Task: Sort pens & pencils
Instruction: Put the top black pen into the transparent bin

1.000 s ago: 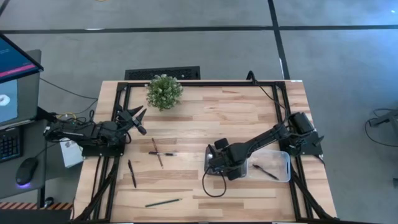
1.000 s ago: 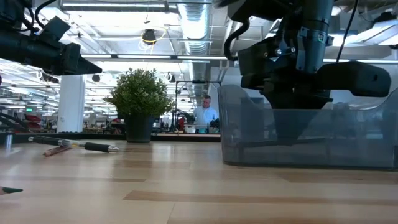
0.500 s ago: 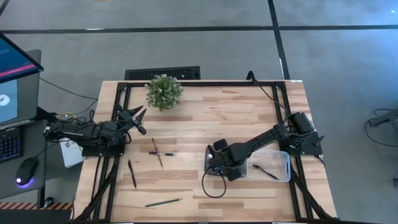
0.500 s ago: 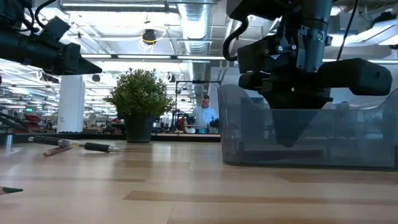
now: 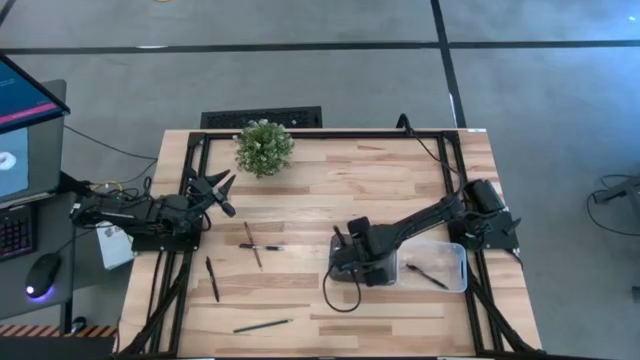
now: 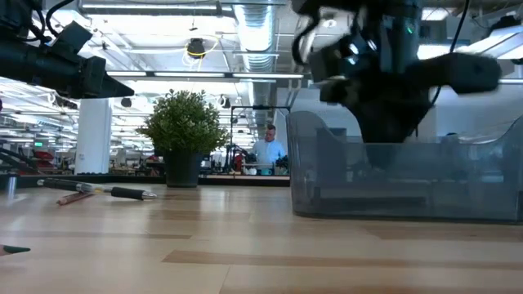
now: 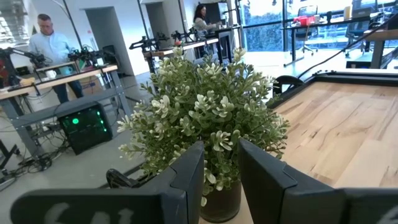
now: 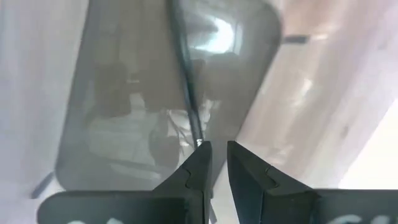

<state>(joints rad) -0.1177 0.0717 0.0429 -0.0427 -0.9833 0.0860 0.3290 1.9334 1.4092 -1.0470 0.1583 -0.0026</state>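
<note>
The right gripper [image 8: 214,163] hangs over a dark grey tray left of the clear one, its fingers [image 8: 198,167] parted only by a narrow slit; a thin dark pencil [image 8: 185,74] runs from that slit away across the tray floor, though the blur leaves it unclear whether the fingers grip it. Only the right wrist view shows this stick; the high view hides it under the arm, showing instead a separate dark stick [image 5: 427,275] lying in the clear tray beyond the gripper. The low view shows the gripper body above the tray wall [image 6: 409,184]. Well left of the gripper, a crossed pen and pencil [image 5: 254,245], one pen [image 5: 212,279] and one pencil [image 5: 263,325] lie on the table [image 5: 400,170]. The left gripper [image 7: 221,177], slightly open and empty, waits at the left table edge facing the potted plant [image 7: 205,124].
</note>
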